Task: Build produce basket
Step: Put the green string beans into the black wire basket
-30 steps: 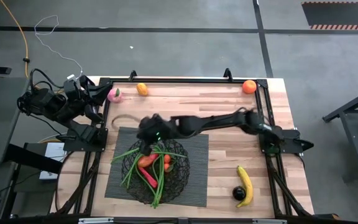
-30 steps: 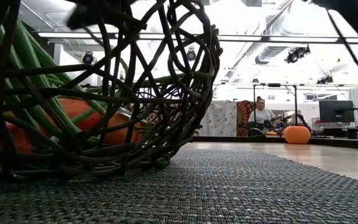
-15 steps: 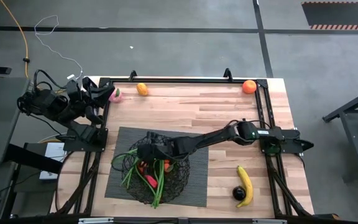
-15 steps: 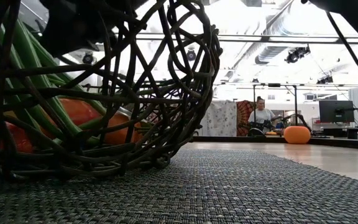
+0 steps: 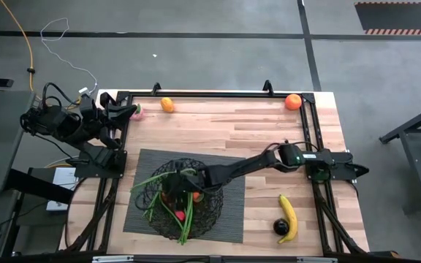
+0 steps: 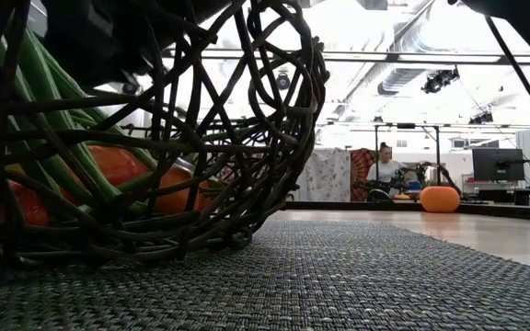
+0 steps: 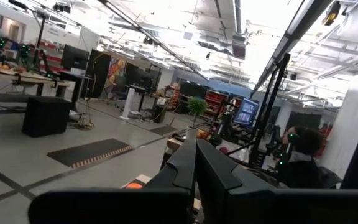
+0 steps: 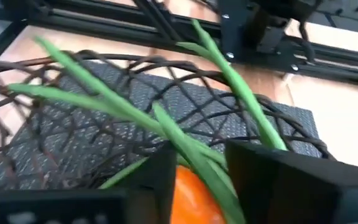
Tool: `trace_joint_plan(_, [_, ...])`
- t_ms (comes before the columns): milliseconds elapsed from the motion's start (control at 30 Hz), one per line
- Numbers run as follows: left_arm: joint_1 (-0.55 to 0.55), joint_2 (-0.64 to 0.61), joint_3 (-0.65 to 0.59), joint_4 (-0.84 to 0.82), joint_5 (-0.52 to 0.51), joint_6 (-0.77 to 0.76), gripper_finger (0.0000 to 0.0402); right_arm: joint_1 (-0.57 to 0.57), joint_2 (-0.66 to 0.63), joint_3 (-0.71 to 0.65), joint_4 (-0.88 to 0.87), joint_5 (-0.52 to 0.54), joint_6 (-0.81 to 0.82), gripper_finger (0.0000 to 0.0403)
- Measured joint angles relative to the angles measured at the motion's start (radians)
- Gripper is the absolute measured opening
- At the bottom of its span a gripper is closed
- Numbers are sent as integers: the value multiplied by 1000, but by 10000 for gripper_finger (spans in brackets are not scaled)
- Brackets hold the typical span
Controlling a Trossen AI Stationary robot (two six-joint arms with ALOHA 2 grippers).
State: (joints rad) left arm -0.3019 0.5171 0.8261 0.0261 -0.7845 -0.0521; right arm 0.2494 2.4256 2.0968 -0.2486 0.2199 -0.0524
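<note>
The basket point(image 5: 180, 201) sits on a dark mat point(image 5: 225, 219) at the lower centre of the wooden surface point(image 5: 225, 131) in the high view, holding green beans point(image 5: 185, 223) and red-orange produce. The right gripper point(image 5: 175, 188) reaches down into it, its fingers point(image 8: 272, 171) spread on either side of an orange piece point(image 8: 194, 199) among the beans. The left gripper point(image 5: 126, 111) rests at the upper left corner, fingers pressed together. A banana point(image 5: 289, 215) lies at lower right.

Bright overhead glare; wrist views blurred.
</note>
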Motion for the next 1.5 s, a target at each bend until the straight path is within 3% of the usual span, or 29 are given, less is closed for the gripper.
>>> trace_joint_plan(233, [0, 0, 0, 0, -8, -8, 0, 23, 0, 19, -21, -49, -138, 242])
trace_joint_plan(367, [0, 1, 0, 0, -9, -8, 0, 40, 0, 37, -14, -66, -163, 272])
trace_joint_plan(700, [0, 4, 0, -2, -13, -8, 0, 21, 0, 43, 216, -58, 23, 277])
trace_joint_plan(933, [0, 13, 0, -4, -21, -8, 0, 19, 0, 81, 209, -184, -24, 277])
trace_joint_plan(1033, [0, 17, 0, -4, -24, -5, 0, 21, 0, 123, 203, -180, -27, 277])
trace_joint_plan(1300, [0, 23, 0, -4, -39, -5, 0, -10, -2, 164, 269, -221, 187, 277])
trace_joint_plan(1500, [0, 23, 0, -4, -38, -6, 0, -10, -2, 185, 221, -232, 162, 277])
